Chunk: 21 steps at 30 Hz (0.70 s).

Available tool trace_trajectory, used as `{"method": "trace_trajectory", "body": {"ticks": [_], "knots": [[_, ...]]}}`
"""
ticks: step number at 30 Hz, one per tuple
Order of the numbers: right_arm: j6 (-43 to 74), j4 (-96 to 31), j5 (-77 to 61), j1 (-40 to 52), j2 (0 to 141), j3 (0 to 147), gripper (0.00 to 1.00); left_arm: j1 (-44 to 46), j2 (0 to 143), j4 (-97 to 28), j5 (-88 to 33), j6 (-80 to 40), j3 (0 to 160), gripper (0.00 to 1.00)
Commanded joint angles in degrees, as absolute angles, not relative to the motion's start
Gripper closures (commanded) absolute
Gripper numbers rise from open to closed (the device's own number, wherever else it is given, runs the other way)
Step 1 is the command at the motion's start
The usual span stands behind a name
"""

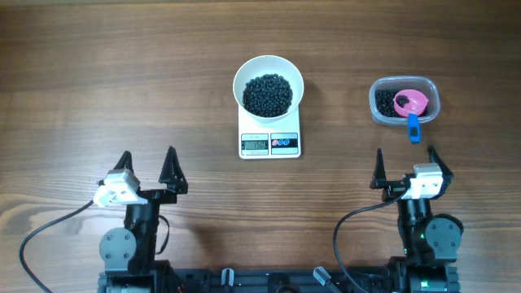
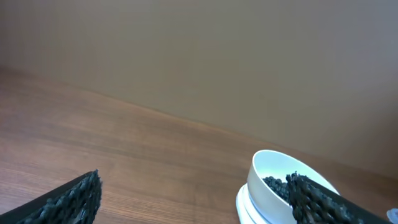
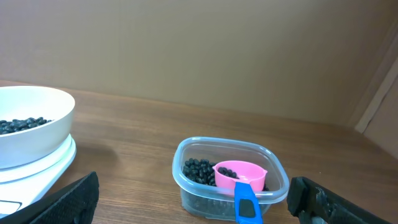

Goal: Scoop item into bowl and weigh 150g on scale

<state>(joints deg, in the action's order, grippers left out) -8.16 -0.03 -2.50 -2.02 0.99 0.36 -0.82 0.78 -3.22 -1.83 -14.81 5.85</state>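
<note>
Toward the left end of the surface's (image 1: 98, 73) near edge, the left claw (image 1: 147, 159) is standing wide open and holding nothing, its two dark fingers (image 2: 68, 199) spreading apart over bare wood.

Around the middle of the surface, closer to the far edge, the scale (image 1: 293, 130) is lying flat with its display facing the near edge; the digits are showing too small to read. The bowl (image 1: 269, 62) is sitting on top of the scale, covering the far part of its platform. The item (image 1: 268, 94) is filling the bottom of the bowl as a dark heap.

Farther toward the right edge, well apart from the scale, a clear plastic tub (image 1: 374, 102) is resting on the wood. More of the black pellets (image 1: 385, 102) are lying inside it, and a pink scoop cup (image 1: 409, 102) is sitting among them with its blue handle (image 1: 413, 128) hanging over the tub's near rim.

Toward the right end of the near edge, the right claw (image 1: 404, 156) is also gaping fully and gripping nothing, pointing at the tub from the near side without touching it.
</note>
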Motion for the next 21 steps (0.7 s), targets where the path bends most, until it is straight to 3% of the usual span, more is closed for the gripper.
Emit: {"method": "trace_trajectory", "body": {"ticks": [1, 9, 21], "knots": [[-7.40, 0.03, -2.61, -1.74, 0.38, 0.30, 0.01, -1.15, 0.16, 3.14, -3.64, -10.20, 0.71, 0.01], [-7.38, 0.03, -2.61, -1.74, 0.38, 0.30, 0.00, -1.13, 0.16, 0.40, -4.32, -9.08, 0.34, 0.00], [-7.38, 0.03, -2.61, -1.72, 0.38, 0.30, 0.00, -1.15, 0.16, -4.43, -1.48, 4.49, 0.32, 0.00]]}}
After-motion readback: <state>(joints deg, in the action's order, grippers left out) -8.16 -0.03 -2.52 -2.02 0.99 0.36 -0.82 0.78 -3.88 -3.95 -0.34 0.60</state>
